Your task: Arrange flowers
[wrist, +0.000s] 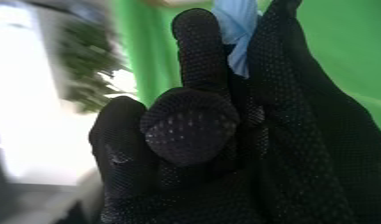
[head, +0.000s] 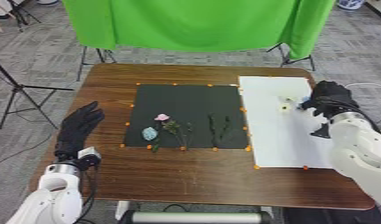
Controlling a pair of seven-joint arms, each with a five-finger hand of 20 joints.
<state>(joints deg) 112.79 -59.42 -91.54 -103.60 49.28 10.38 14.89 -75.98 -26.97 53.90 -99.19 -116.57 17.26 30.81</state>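
1. Tabletop [head: 169,175]: brown wood grain, rounded corners. Clock directions follow the head view, from table centre unless noted.
2. Black mat [head: 173,95], matte, rectangular, toward 11 o'clock; small orange dots along its edges.
3. On the mat, from its centre: pink bloom [head: 162,117], rounded, at 9; pale-blue bloom [head: 150,133], oval and mottled, at 8; thin dark-green stems [head: 225,128] at 4.
4. White sheet [head: 275,145], flat and smooth, at 3. Pale flower with yellow centre [head: 284,107] over it, toward the sheet's 12.
5. Right hand [head: 331,97], dotted black knit, at 2: fingers clamped on a blue piece [wrist: 238,35], smooth, folded, tapering to a point.
6. Left hand [head: 78,130], black fabric, at 9: fingers straight, gripping nothing, pointing toward 12–1.
7. Green cloth [head: 195,25] hangs in soft folds at 12.
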